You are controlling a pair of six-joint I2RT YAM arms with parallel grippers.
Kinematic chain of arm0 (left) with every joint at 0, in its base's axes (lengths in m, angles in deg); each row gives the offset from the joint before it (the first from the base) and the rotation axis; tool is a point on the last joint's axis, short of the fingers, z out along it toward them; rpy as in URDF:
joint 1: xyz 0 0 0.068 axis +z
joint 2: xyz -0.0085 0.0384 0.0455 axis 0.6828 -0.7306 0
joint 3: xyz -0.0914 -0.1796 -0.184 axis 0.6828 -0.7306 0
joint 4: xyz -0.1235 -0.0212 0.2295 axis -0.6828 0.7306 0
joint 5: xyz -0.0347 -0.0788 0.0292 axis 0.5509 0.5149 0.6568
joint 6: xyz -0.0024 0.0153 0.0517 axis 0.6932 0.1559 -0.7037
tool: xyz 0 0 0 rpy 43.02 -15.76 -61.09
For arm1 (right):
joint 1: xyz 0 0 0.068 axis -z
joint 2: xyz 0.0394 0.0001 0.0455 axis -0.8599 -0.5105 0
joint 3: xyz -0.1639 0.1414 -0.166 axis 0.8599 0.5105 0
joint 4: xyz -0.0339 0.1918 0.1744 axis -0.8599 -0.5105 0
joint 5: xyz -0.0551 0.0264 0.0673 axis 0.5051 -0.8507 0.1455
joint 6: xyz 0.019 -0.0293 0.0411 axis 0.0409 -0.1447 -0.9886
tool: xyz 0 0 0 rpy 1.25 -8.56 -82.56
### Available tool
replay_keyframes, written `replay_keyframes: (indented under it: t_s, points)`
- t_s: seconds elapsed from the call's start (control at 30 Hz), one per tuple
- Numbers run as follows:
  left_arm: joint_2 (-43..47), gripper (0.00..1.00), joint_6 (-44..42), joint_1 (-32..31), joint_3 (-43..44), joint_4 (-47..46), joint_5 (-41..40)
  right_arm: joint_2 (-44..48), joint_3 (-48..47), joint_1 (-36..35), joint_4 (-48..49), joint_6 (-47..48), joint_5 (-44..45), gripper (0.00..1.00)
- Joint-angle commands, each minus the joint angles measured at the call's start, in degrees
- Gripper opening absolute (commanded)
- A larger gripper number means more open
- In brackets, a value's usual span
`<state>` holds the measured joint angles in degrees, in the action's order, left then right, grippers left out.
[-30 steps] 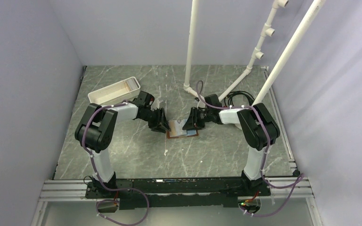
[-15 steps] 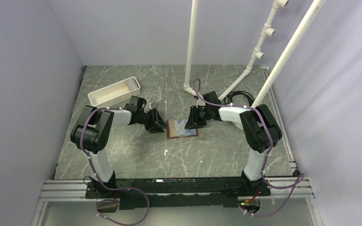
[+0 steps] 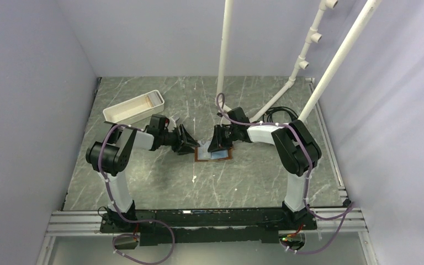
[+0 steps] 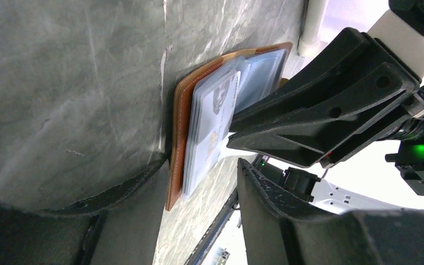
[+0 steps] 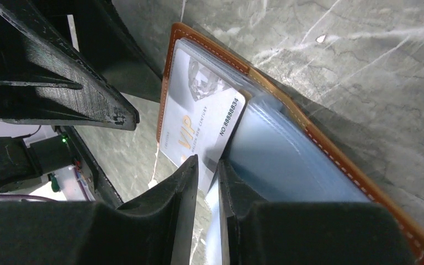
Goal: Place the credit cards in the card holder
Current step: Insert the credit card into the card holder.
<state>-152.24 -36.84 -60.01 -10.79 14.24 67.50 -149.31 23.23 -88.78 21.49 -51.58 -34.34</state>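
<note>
The right tool (image 5: 208, 165) has its two fingers pinched almost together on the near corner of a silver-grey plastic card (image 5: 201, 118) printed "VIP". That card lies slanted over one leaf of the open brown leather card holder (image 5: 323, 144) with pale stitching, which lies flat on the grey marbled desk (image 5: 364, 61). Pale blue clear sleeves (image 5: 287, 160) cover the other leaf.

Across from it, the left tool (image 3: 192, 147) has its fingers about half open and grips nothing. The holder's nearest corner lies in the gap between them; whether either finger touches the leather I cannot tell.

To my eye this is the insertion step. The card is held, the holder is open, and the card is nearly all the way inside a pocket, though I cannot make out which. The next move looks to call for a shallow slide along the leaf, with the left tool bracing the holder so that it does not skid.
</note>
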Motion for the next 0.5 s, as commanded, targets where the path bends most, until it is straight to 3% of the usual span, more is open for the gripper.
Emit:
replay_keyframes:
  t_s: [0.0, 0.2, 0.47]
  points:
    - [-2.54, 0.56, 1.22, -0.72, -1.28, -6.04, -1.14, -2.12, -1.49, -1.84, 5.19, -2.14, -1.86, 0.22]
    - [-2.38, 0.55, 4.21, -0.72, -1.82, -11.12, 1.66, -2.07, -0.38, -2.34, 7.72, -4.28, -2.74, 0.23]
    - [-4.08, 0.55, 11.94, -0.80, -3.06, -21.95, 5.33, 3.87, -0.10, -1.22, -5.06, 1.26, 4.88, 0.39]
